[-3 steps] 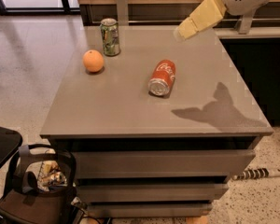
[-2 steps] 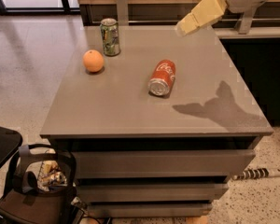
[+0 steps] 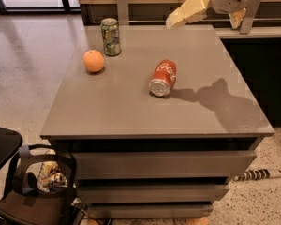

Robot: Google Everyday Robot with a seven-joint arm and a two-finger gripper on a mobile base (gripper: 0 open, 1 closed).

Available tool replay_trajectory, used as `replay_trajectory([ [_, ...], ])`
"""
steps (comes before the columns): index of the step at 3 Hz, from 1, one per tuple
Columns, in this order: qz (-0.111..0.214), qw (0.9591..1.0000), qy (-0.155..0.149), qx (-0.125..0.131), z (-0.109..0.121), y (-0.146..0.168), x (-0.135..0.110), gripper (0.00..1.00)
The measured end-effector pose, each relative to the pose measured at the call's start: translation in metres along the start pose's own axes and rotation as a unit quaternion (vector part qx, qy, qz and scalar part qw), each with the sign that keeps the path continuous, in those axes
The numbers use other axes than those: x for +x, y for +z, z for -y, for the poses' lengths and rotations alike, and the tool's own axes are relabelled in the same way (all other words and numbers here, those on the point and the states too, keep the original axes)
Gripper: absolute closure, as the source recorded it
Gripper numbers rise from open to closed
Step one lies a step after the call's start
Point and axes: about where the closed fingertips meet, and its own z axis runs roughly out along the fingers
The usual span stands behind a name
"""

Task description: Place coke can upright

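Observation:
The coke can is red with white script and lies on its side near the middle of the grey table top, its silver end facing the front. My gripper hangs high above the table's back right part, behind and to the right of the can and well clear of it. Its cream fingers are spread apart and hold nothing. Its shadow falls on the table just right of the can.
A green-and-white patterned can stands upright at the back left, with an orange in front of it. A dark counter adjoins the table on the right. A bag with clutter sits on the floor at front left.
My gripper has shifted a little to the left, staying high above the table. The coke can, the orange and the other can have not moved.

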Motion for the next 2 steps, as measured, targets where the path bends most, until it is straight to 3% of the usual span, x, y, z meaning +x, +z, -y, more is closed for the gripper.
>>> replay_trajectory([
  [1,-0.043,0.9965,0.062,0.036,-0.007,0.016,-0.001,0.0],
  [2,-0.091,0.9877,0.093,0.086,-0.022,0.037,-0.006,0.0],
])
